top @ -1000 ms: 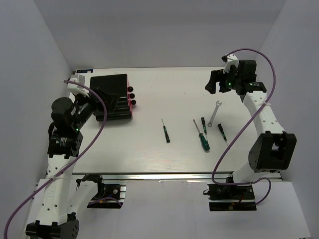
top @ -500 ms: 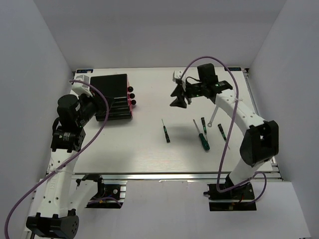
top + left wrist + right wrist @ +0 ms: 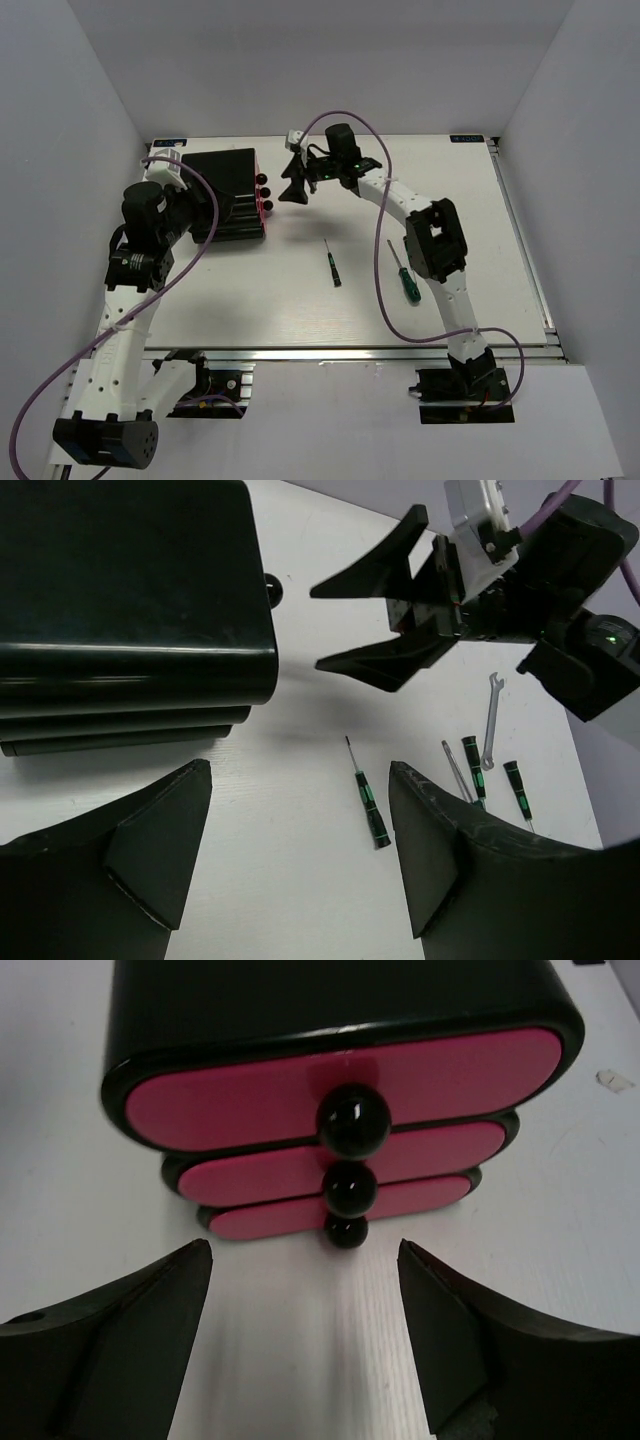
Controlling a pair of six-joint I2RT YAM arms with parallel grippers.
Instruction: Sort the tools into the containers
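Both pincers [image 3: 300, 768] [image 3: 305, 1245] agape near the cabinet [image 3: 130, 580]

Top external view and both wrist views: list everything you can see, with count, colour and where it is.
Cabinet: one, black, far left of table.
Drawers: three, magenta-pink, stacked in cabinet.
Knobs: three, black, one per drawer front.
Slim screwdrivers: three, black-handled, one mid-table, two further right near wrench.
Large screwdriver: one, green-handled, right of centre.
Wrench: one, silver, right side.
Table: one, white.
Left gripper: open, beside cabinet.
Right gripper: open, facing the knobs.
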